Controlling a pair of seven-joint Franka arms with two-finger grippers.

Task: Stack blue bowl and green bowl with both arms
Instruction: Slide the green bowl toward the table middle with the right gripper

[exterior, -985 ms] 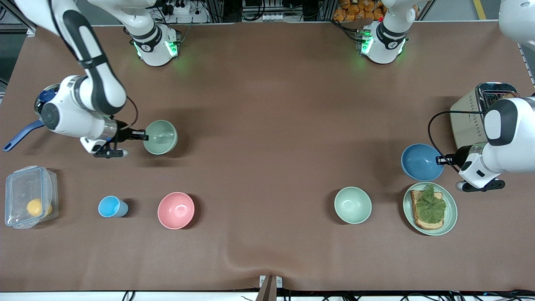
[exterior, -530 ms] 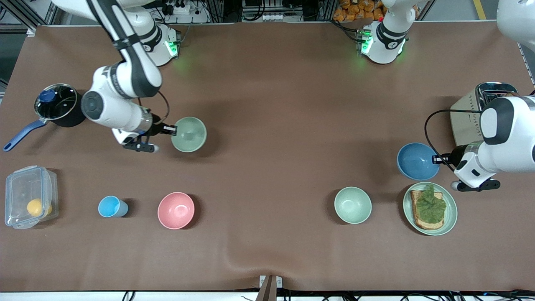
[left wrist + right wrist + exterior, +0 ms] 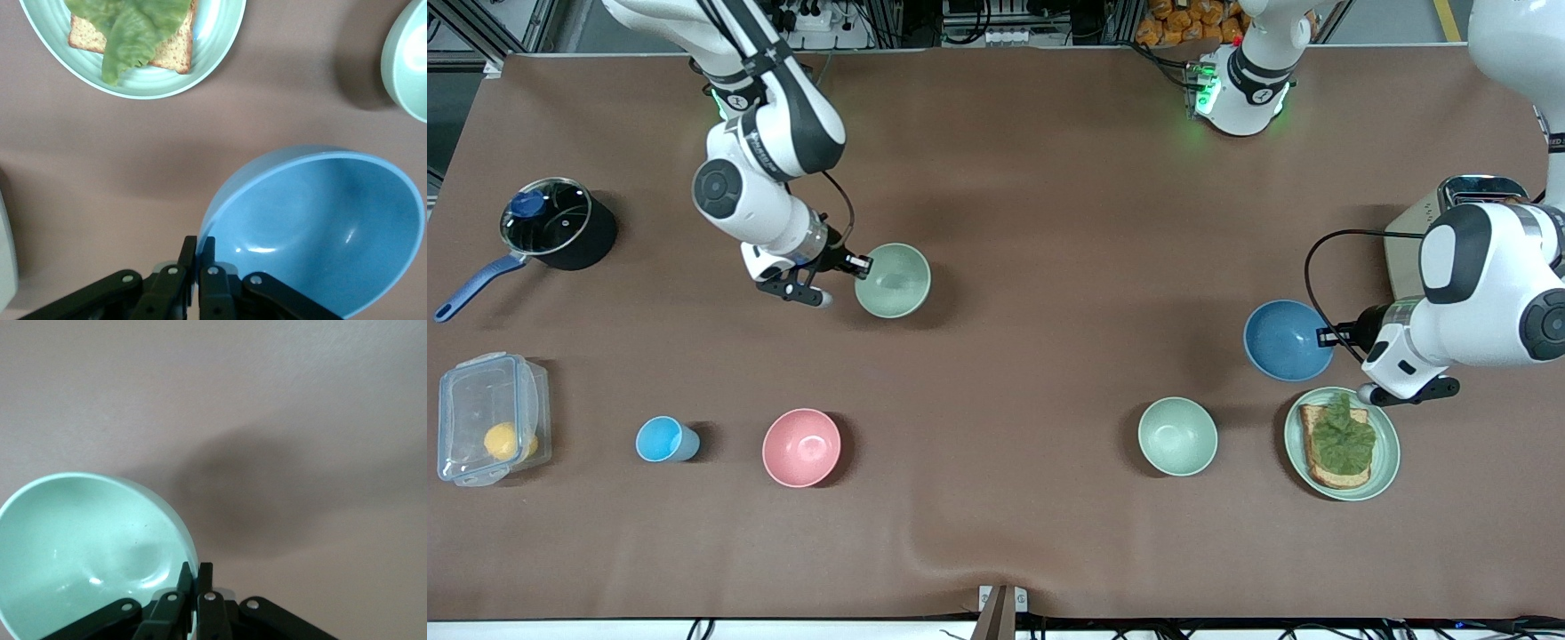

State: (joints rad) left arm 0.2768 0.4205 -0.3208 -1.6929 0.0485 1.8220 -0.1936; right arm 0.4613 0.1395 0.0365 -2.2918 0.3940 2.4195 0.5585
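My right gripper [image 3: 863, 264] is shut on the rim of the sage green bowl [image 3: 892, 280] and holds it above the table near the middle. In the right wrist view the fingers [image 3: 189, 580] pinch the green bowl's rim [image 3: 87, 547]. My left gripper [image 3: 1325, 336] is shut on the rim of the blue bowl [image 3: 1288, 340], above the table beside the toaster. In the left wrist view the fingers [image 3: 208, 250] clamp the blue bowl's edge [image 3: 320, 227], and the bowl is tilted.
A paler mint bowl [image 3: 1177, 436] and a pale-green plate [image 3: 1385, 449] with toast and lettuce lie nearer the front camera than the blue bowl. A toaster [image 3: 1418, 244] stands by the left arm. A pink bowl [image 3: 801, 447], light-blue cup [image 3: 663, 439], plastic box [image 3: 489, 418] and pot [image 3: 556, 222] are at the right arm's end.
My right arm has carried the green bowl from near the pot toward the table's middle. My left arm has carried the blue bowl a little toward the middle.
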